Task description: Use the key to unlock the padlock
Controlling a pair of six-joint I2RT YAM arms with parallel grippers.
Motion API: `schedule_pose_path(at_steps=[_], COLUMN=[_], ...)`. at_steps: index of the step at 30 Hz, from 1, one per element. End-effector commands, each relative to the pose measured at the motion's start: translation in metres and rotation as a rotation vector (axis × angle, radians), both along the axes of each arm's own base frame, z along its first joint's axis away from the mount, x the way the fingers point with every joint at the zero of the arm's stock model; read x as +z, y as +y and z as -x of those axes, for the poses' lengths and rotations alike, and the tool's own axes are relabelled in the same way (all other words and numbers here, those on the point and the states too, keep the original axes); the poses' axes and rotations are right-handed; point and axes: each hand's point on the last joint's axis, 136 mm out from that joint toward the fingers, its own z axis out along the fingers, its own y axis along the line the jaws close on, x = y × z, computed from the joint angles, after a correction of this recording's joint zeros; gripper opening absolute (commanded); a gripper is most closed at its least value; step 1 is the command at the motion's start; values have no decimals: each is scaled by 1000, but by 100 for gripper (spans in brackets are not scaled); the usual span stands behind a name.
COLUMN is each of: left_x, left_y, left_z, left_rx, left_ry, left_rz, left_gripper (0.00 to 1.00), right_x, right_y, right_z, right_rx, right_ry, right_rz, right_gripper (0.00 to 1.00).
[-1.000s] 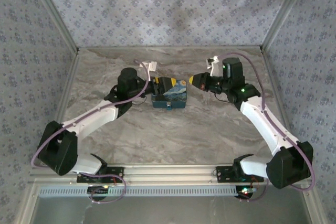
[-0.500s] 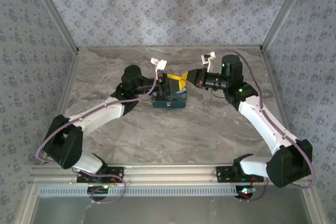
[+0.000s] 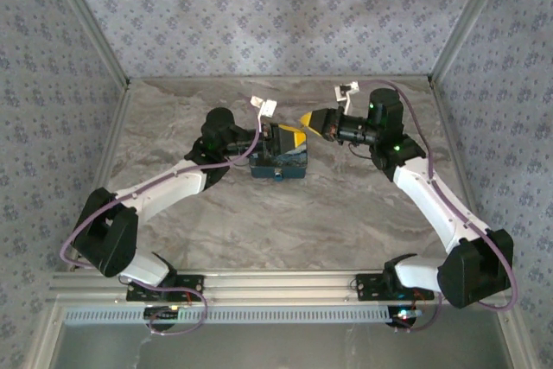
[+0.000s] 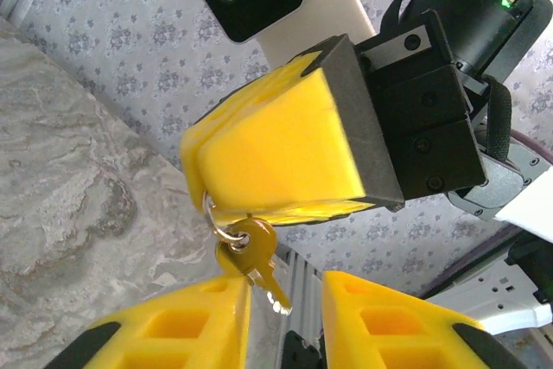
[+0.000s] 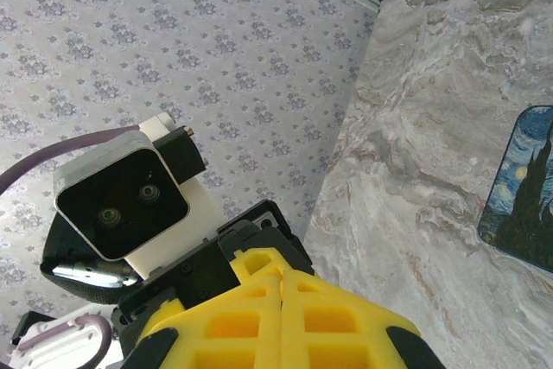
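Narrowed, left claw (image 4: 285, 289) still gapes around key (image 4: 251, 252) clamped in right claw (image 4: 195, 170) above blue box (image 3: 287, 165).

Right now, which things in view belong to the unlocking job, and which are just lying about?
In the job:
key, hanging by its ring from the shut right gripper
left gripper, fingers apart on either side of the key's tip
blue box with a night-sky print, sitting on the table under the two grippers

Lying about:
nothing
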Motion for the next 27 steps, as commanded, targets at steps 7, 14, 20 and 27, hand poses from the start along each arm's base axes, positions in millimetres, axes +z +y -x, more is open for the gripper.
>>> schedule_pose_path(at_steps=[7, 14, 20, 27], left_x=[14, 12, 11, 14], left_y=[4, 13, 13, 11], left_z=[4, 4, 5, 4], left_rx=[13, 42, 35, 30], left_ry=[-67, -75, -83, -84], left_rz=[-17, -47, -66, -59], left_gripper=[17, 15, 11, 0], right_x=[3, 1, 0, 0], right_y=[0, -2, -1, 0], right_z=[8, 16, 21, 23], right_rx=[46, 80, 105, 113], right_ry=[-5, -3, -8, -9], right_rz=[-2, 13, 17, 17], right_gripper=[0, 0, 0, 0])
